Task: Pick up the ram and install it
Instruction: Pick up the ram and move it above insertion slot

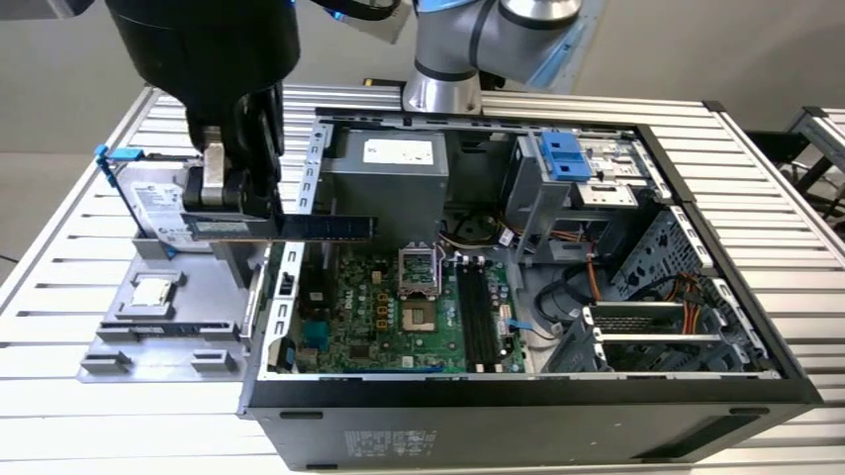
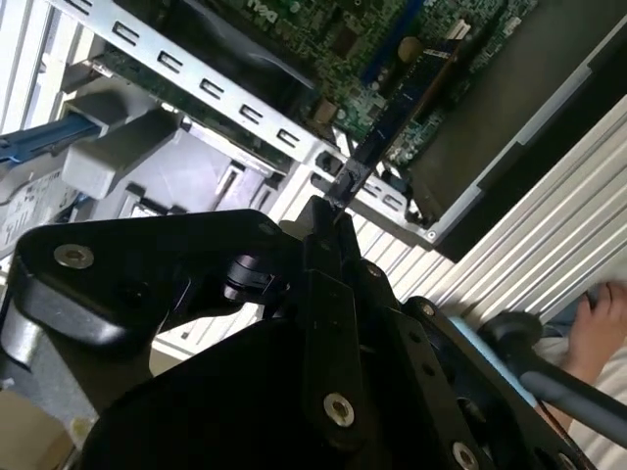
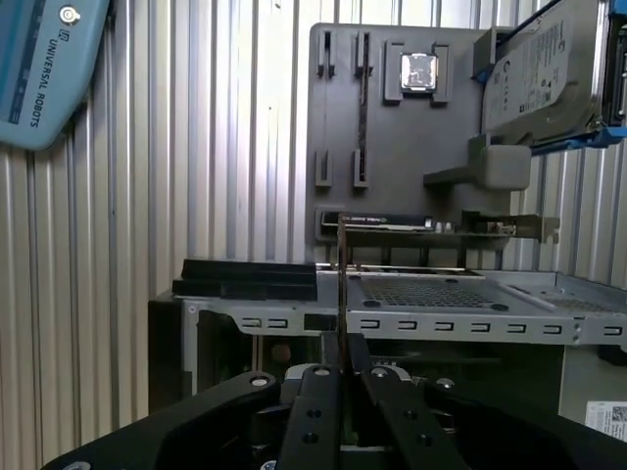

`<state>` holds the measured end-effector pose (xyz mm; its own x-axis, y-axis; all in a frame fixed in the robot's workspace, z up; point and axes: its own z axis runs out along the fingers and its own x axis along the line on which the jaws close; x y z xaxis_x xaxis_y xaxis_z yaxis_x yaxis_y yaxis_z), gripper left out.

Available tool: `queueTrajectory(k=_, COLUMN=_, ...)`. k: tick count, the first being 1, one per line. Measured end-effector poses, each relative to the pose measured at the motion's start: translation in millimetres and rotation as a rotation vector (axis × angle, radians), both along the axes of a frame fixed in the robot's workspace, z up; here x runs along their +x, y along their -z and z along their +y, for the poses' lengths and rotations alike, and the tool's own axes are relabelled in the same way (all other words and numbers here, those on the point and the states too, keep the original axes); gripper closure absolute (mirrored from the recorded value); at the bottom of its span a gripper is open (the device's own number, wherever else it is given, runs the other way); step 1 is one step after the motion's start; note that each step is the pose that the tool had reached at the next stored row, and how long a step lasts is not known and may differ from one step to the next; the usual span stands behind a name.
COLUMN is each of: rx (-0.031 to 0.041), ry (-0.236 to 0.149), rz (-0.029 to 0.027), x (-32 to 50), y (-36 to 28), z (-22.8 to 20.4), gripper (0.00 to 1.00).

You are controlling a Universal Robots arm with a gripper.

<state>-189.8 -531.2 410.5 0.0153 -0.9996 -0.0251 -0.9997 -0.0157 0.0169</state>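
Pick-up looked done: the tool (image 1: 235, 213) pinched the ram (image 1: 330, 228) near its middle, held in the air above the computer case's (image 1: 528, 396) wall on the exterior view's left. Installing remained; the case's memory slots (image 1: 478, 317) looked empty. The stick lay level, one end pointing across the case.

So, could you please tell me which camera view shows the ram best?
The exterior view: the ram shows its long bluish side with dark chips, clamped level in the gripper. The first wrist view shows the ram edge-on, a thin line; the second wrist view shows it slanting away, foreshortened.
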Motion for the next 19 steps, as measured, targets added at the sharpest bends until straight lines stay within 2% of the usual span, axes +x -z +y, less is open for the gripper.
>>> queueTrajectory(k=9, rx=0.0, ry=0.0, rz=0.0025, x=25.5, y=0.0, z=0.0, gripper=1.0)
queueTrajectory(k=19, rx=0.0001, ry=0.0, rz=0.0029, x=50.2, y=0.1, z=0.0, gripper=1.0)
